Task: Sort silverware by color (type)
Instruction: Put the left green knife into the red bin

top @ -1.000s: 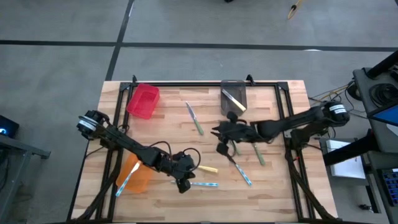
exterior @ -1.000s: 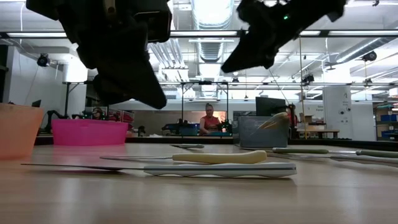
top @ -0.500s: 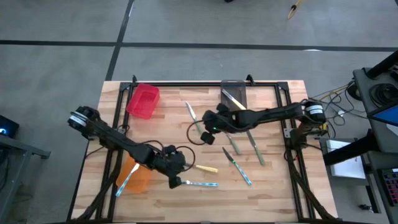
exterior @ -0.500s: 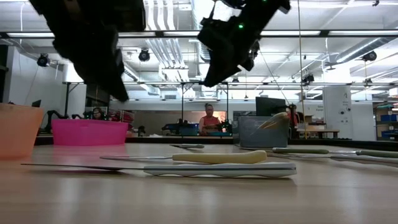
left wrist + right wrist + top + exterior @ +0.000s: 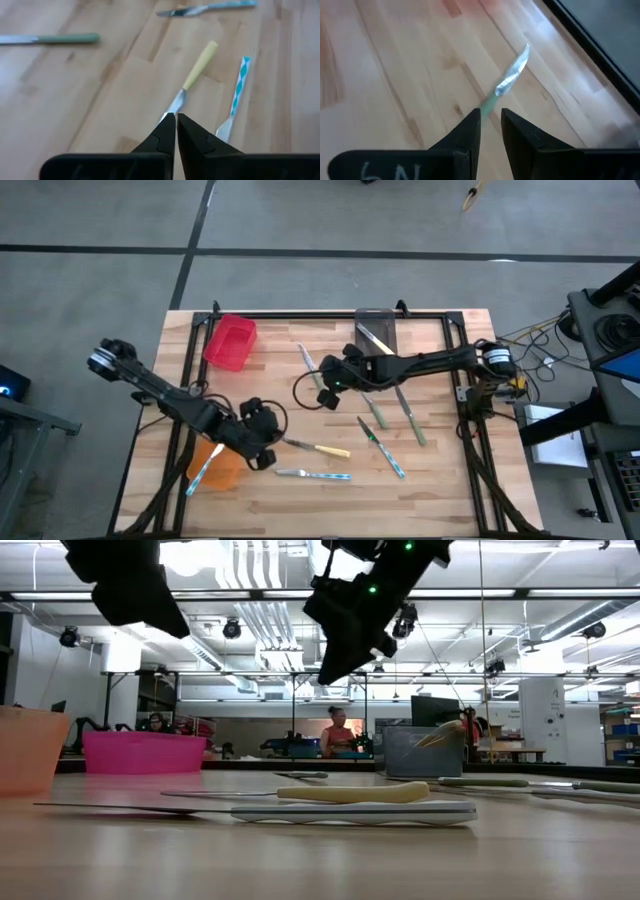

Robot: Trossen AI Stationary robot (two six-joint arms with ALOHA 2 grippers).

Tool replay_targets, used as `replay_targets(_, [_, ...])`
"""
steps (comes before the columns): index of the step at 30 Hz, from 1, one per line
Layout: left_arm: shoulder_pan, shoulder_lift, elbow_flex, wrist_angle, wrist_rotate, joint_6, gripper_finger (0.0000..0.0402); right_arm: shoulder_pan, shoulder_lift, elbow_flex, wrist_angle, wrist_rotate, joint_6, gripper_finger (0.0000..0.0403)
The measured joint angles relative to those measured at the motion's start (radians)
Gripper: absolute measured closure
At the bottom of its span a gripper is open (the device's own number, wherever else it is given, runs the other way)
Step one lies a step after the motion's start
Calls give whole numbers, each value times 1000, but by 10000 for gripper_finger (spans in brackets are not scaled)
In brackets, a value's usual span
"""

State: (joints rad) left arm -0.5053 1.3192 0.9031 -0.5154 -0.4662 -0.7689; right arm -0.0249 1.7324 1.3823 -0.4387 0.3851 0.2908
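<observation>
While the right gripper [image 5: 331,385] hung over the green-handled knife [image 5: 313,370] near the far middle of the desk [image 5: 440,480], its jaws stood only a little apart and held nothing. To my eye it needed to drop straight down with the handle centred between its fingers [image 5: 465,131], and close on the plastic rather than the slick metal blade.

The left gripper [image 5: 262,450] was shut and empty, hovering beside the orange bin [image 5: 222,467], with the yellow-handled knife [image 5: 318,448] and a blue-patterned one [image 5: 314,475] lying just off it. More knives lay flat and scattered toward the right. All looked slim, with shiny blades and smooth rounded handles, on pale planked wood.
</observation>
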Motion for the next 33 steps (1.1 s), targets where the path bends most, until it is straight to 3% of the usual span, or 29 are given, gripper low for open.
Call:
replay_targets(5, [0,-33,0,-26,-82,0,402,-6,53,-2,32,0,15,326])
replay_targets(11, [2,-45,0,-32,-190,-5,402,-29,120,-2,59,-1,49,282])
replay_targets(18, [5,-43,0,-28,-413,-53,402,-39,178,-2,117,0,5,271])
replay_targets(23, [10,-43,1,-27,-426,-53,402,-41,213,-2,166,-48,28,269])
replay_targets(33, [10,-42,2,-24,-426,-53,402,-50,271,-2,216,-14,99,268])
